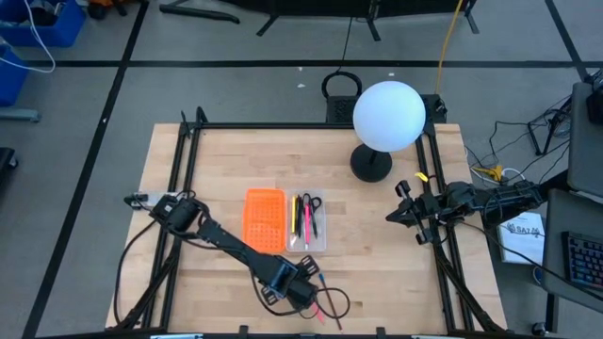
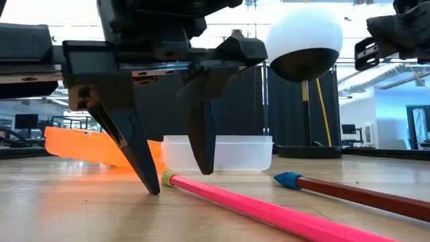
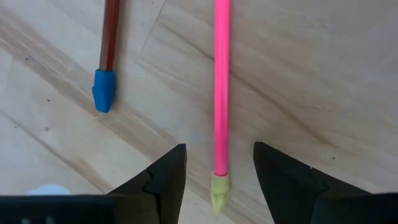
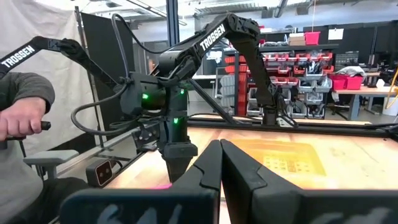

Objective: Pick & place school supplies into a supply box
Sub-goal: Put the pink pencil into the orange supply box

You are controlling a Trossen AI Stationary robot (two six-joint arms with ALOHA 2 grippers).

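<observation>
The tabletop (image 1: 377, 235) is a big wooden board with black rails around it, and a white ball lamp (image 1: 388, 115) stands at its far side, out of the way of the work.

The left arm reaches across the near side so its left claw (image 2: 175, 181) can come down at the near edge, close to the supply box (image 1: 285, 221). The right arm waits off at the right rail — its right claw (image 4: 219, 171) is pinched together and holds nothing.

The supply box lies open and flat near the middle of the tabletop. Its orange half (image 1: 265, 218) sits on one side and its clear tray (image 1: 307, 223) on the other, so things can be dropped straight in. Some pens and a pair of black scissors (image 1: 313, 204) already lie in the clear tray.

The pink pencil (image 3: 221, 87) lies flat on the wood just in front of the box. The left claw is partly open, with one finger on each side of the pencil's yellow tip, and the fingertips (image 2: 152, 187) are down at the wood — my guess is that this is so it can squeeze the pencil next.

A brown pencil with a blue cap (image 3: 104, 90) lies beside the pink one, not touching it, and the left claw is near it.
</observation>
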